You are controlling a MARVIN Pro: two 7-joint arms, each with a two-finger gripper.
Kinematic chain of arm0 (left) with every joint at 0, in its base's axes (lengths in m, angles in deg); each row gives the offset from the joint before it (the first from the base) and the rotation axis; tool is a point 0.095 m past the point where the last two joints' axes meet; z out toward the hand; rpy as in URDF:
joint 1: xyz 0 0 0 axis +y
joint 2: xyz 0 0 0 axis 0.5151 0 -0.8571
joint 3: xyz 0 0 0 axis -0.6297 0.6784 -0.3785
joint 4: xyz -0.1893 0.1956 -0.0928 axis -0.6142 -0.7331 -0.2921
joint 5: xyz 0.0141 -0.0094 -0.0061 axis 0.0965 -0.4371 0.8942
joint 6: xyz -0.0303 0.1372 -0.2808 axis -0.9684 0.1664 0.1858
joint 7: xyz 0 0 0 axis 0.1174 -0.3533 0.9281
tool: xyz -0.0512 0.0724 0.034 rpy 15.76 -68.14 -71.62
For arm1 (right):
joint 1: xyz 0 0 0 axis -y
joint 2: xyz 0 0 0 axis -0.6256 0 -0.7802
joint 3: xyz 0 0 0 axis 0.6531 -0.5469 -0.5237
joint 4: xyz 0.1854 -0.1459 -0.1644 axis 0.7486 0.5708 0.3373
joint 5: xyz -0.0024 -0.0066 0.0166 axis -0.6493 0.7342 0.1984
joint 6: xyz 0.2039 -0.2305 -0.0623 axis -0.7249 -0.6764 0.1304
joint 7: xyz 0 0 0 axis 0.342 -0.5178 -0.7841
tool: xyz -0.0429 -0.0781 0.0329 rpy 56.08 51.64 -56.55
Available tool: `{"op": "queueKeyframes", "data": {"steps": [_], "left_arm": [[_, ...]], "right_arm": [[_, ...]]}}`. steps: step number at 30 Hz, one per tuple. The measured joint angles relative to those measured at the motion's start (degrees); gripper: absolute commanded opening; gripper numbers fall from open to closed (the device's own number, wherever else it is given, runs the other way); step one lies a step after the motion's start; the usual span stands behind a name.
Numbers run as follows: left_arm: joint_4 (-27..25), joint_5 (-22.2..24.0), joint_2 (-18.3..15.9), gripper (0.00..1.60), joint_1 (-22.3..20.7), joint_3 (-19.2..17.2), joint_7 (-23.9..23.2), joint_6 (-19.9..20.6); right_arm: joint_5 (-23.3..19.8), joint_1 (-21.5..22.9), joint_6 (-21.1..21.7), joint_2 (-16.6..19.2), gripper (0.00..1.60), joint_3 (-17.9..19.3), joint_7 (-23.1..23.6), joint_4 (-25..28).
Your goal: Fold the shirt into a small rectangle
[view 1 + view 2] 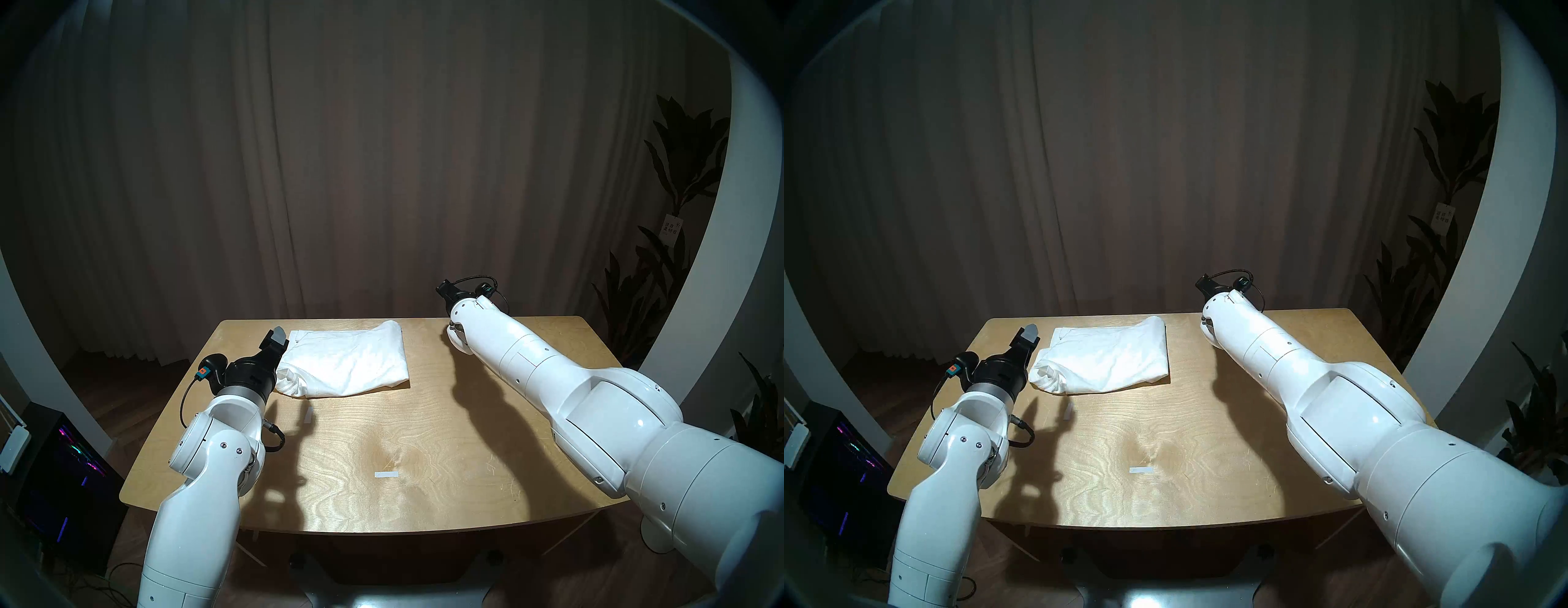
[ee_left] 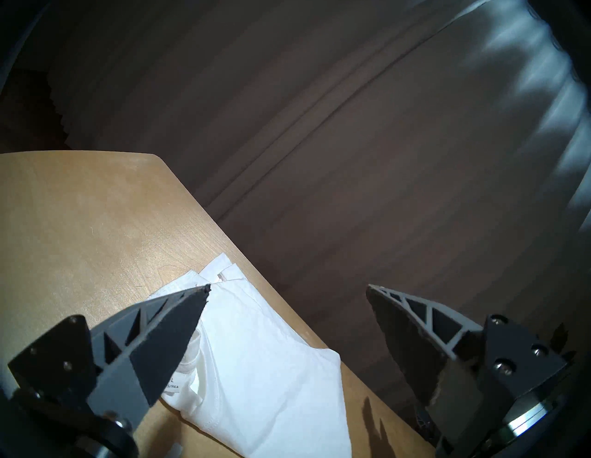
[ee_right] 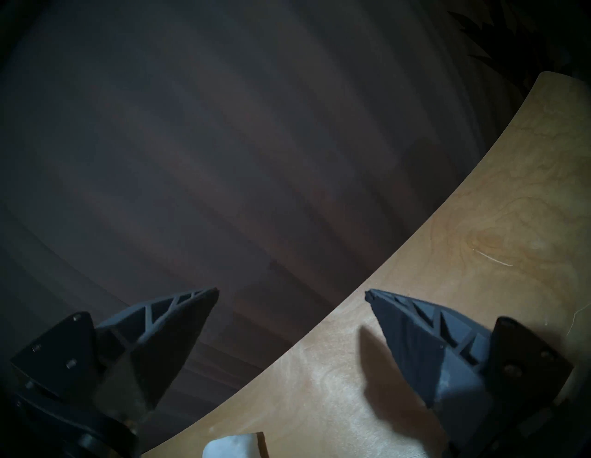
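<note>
The white shirt (image 1: 348, 361) lies folded into a rough rectangle on the far left part of the wooden table (image 1: 424, 446), its ribbed neckline bunched at the near left corner. My left gripper (image 2: 287, 288) hovers at the shirt's (image 2: 262, 367) left edge, open and holding nothing; one grey finger (image 1: 278, 335) shows from the head. My right gripper (image 3: 292, 290) is open and empty over the table's far edge, to the right of the shirt. Only a white corner of the shirt (image 3: 233, 446) shows in that view. From the head, the right wrist hides its fingers.
Two small white tape strips lie on the table, one (image 1: 387, 474) near the middle front and one (image 1: 309, 415) just in front of the shirt. A brown curtain hangs behind. A plant (image 1: 679, 170) stands at the right; a dark computer case (image 1: 63, 467) sits at the left.
</note>
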Motion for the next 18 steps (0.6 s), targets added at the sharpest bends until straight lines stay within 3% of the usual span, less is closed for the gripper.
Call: {"op": "queueKeyframes", "data": {"steps": [18], "left_arm": [[3.96, -7.37, -3.4, 1.6, -4.53, 2.86, -0.31, -0.29]], "right_arm": [[2.8, -1.1, -0.06, 3.13, 1.6, -3.37, 0.87, 0.69]]}}
